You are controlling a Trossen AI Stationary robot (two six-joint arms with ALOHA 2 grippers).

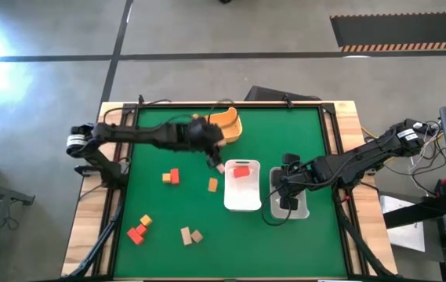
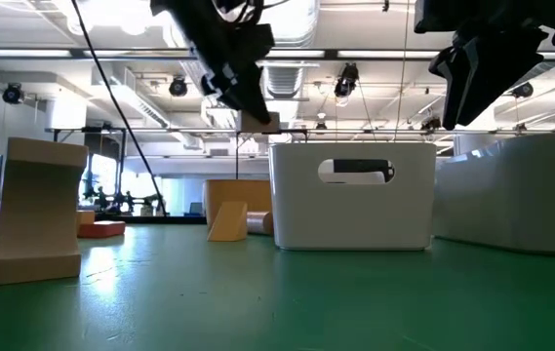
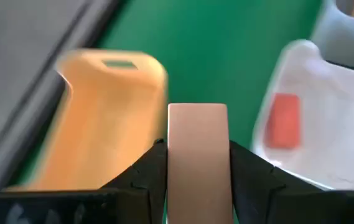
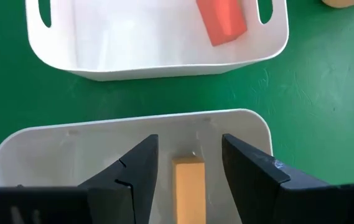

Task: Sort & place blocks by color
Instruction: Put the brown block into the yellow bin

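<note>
My left gripper (image 1: 216, 163) hangs above the green table between the orange tub (image 1: 226, 125) and the white tray (image 1: 230, 200), shut on a tan block (image 3: 198, 143). A red block (image 1: 241, 171) lies in the white tray. My right gripper (image 4: 189, 155) stands open over the clear tray (image 4: 40, 155). An orange block (image 4: 189, 186) lies on that tray's floor below the gap between the fingers. More red, orange and tan blocks (image 1: 172, 176) lie loose on the table's left half. My left gripper pinches the tan block by two opposite side faces (image 3: 175, 168) between its two fingers. The fingers (image 2: 238, 83) slant down from the table's left. The block (image 2: 262, 122) is lifted clear of the table, above the height of the white tray's rim.
Loose blocks lie at the near left (image 1: 138, 231), with two tan ones (image 1: 191, 235) beside them and one tan block (image 1: 212, 185) just left of the white tray. In the low view a tan block (image 2: 38, 210) stands close to the camera. The two trays sit side by side.
</note>
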